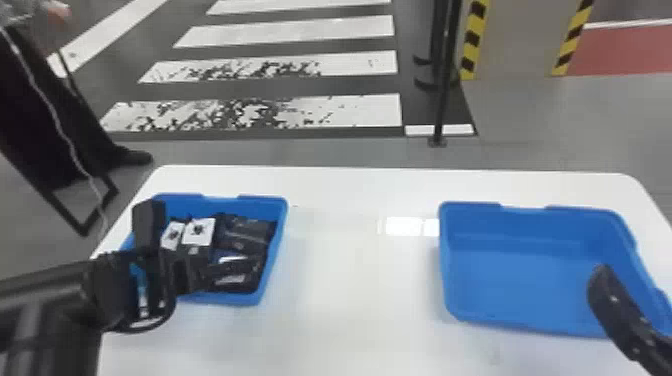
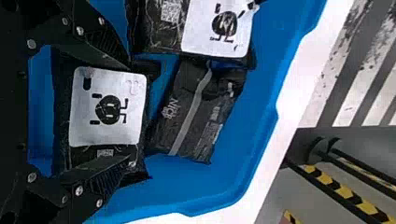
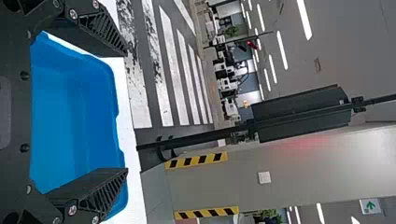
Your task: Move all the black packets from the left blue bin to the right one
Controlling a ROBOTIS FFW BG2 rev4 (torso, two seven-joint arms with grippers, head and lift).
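Between the left gripper [image 1: 175,272]'s parted fingers, in the left blue bin [image 1: 276,250], lies a crinkled black packet [image 2: 107,107], its white label bearing a round black figure. Past the fingertips lies a grey-striped packet [image 2: 194,112]. The right gripper [image 1: 620,310], fingers apart, is at the right blue bin [image 1: 520,280].

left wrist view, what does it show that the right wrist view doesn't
Left wrist view: black packets, two with white labels, in the left bin, under the open left gripper.

Right wrist view: the right bin, the open right gripper, ceiling lights and a green-arrow sign.

Both: blue bin plastic, white table, white floor stripes, yellow-and-black striping.
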